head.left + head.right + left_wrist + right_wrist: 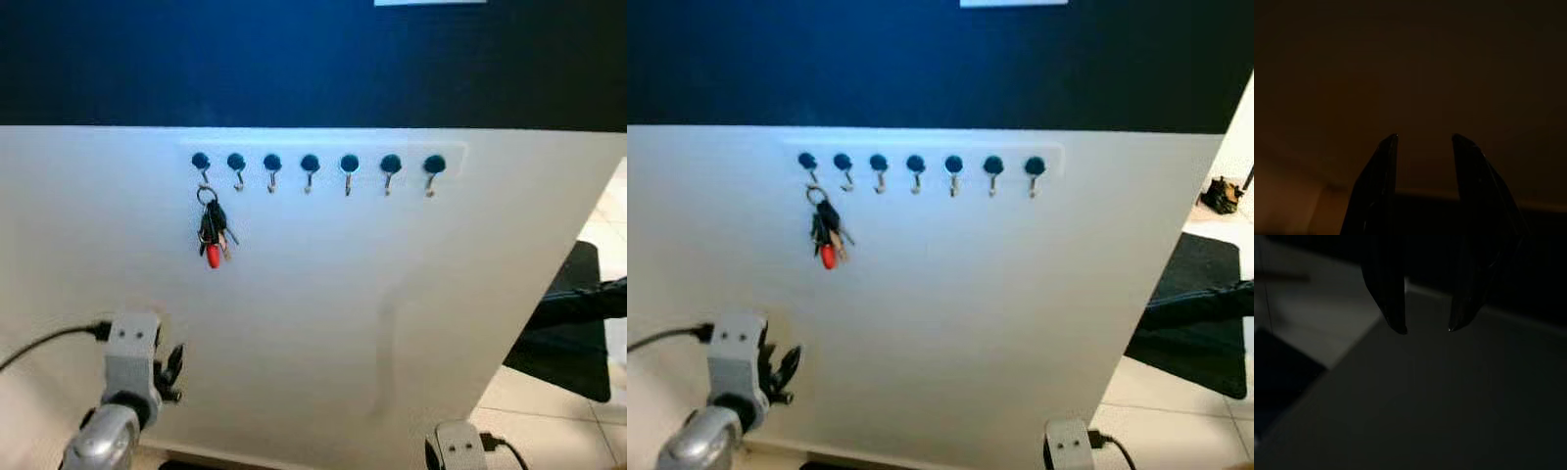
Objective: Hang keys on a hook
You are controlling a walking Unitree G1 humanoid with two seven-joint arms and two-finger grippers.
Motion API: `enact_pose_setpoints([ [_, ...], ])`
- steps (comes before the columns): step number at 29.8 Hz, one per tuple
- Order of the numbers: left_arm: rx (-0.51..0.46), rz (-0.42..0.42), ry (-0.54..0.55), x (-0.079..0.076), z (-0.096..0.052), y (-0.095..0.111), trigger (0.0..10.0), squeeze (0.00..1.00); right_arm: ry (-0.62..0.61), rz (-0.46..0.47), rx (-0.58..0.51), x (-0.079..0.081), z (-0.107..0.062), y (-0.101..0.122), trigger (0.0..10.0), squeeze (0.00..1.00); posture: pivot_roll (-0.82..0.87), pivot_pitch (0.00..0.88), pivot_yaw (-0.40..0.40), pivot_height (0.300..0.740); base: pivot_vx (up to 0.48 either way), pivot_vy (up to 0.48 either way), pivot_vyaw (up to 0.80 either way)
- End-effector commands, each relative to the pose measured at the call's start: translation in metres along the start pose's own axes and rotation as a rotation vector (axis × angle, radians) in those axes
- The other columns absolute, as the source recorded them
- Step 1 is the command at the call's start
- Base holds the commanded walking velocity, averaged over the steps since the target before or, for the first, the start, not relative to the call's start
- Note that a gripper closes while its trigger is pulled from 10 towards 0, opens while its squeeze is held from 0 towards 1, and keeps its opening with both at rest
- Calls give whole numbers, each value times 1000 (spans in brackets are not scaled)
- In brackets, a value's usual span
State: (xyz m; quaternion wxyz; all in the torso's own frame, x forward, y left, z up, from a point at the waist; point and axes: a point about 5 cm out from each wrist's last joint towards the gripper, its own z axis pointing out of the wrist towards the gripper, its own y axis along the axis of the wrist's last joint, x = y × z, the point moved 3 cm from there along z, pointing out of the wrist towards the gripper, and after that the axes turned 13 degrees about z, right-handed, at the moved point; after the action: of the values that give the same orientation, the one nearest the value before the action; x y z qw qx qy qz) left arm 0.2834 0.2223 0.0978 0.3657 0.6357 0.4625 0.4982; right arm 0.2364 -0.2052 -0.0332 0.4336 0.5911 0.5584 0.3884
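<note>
Seven small hooks with round dark-blue caps (pixel 310 164) run in one row along the white rail (pixel 452 152) near the top of the white panel (pixel 392 323). One bunch of keys with a red fob (pixel 213 233) hangs from the hook at the rail's left end; the other six hooks are bare. Two claws show, one in each wrist view, the left claw (pixel 1424 142) and the right claw (pixel 1425 329), with two black fingers apiece.

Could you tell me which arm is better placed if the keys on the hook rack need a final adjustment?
Left, probably. The keys hang from the leftmost hook, above the left tool, which is raised at the panel and open. The right arm sits low at the frame's bottom edge, farther off.
</note>
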Motion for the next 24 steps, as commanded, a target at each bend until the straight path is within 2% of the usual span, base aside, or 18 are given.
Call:
enact_pose_setpoints([
  [1, 64, 15, -1, -9, 0, -22, 10000, 0, -35, 15, 56, -7, -7, -14, 10000, 0, 67, 142, 83, 740, 0, 0, 0],
  [2, 112, 28, -3, -14, -1, -38, 10000, 0, -57, 22, 83, -12, -11, -22, 10000, 0, 62, 145, 86, 740, 0, 0, 0],
  [3, 112, 28, -3, -14, -1, -38, 10000, 0, -57, 22, 83, -12, -11, -22, 10000, 0, 62, 145, 86, 740, 0, 0, 0],
  [4, 141, 38, -4, -17, -2, -48, 10000, 0, -71, 26, 100, -15, -13, -26, 10000, 0, 62, 145, 86, 740, 0, 0, 0],
  [5, 180, 94, 10, -22, -3, -64, 10000, 0, -84, 27, 113, -19, -17, -31, 10000, 0, 50, 145, 91, 740, 0, 0, 0],
  [6, 190, 115, 27, -22, -4, -68, 10000, 0, -84, 28, 110, -20, -18, -31, 10000, 0, 39, 146, 92, 740, 0, 0, 0],
  [13, 212, 164, 83, -22, -9, -81, 10000, 0, -58, 36, 66, -16, -15, -23, 10000, 0, 27, 148, 95, 740, 0, 0, 0],
  [16, 225, 154, 98, -22, -12, -85, 10000, 0, -50, 36, 49, -14, -13, -19, 10000, 0, 30, 148, 94, 740, 0, 0, 0],
  [18, 248, 114, 129, -20, -16, -92, 10000, 0, -39, 43, 12, -10, -8, -10, 10000, 0, 31, 146, 90, 740, 0, 0, 0],
  [21, 263, 82, 158, -19, -20, -99, 10000, 0, -83, 125, -32, -13, -2, 2, 10000, 0, 37, 142, 83, 740, 0, 0, 0],
  [22, 263, 82, 158, -19, -20, -99, 10000, 0, -83, 125, -32, -13, -2, 2, 10000, 0, 37, 142, 83, 740, 0, 0, 0],
  [23, 260, 90, 161, -20, -21, -99, 10000, 0, -144, 205, -46, -23, 1, 7, 10000, 0, 38, 139, 81, 740, 0, 0, 0],
  [24, 258, 92, 161, -21, -21, -100, 10000, 0, -159, 223, -50, -26, 2, 8, 10000, 0, 38, 139, 81, 740, 0, 0, 0],
])
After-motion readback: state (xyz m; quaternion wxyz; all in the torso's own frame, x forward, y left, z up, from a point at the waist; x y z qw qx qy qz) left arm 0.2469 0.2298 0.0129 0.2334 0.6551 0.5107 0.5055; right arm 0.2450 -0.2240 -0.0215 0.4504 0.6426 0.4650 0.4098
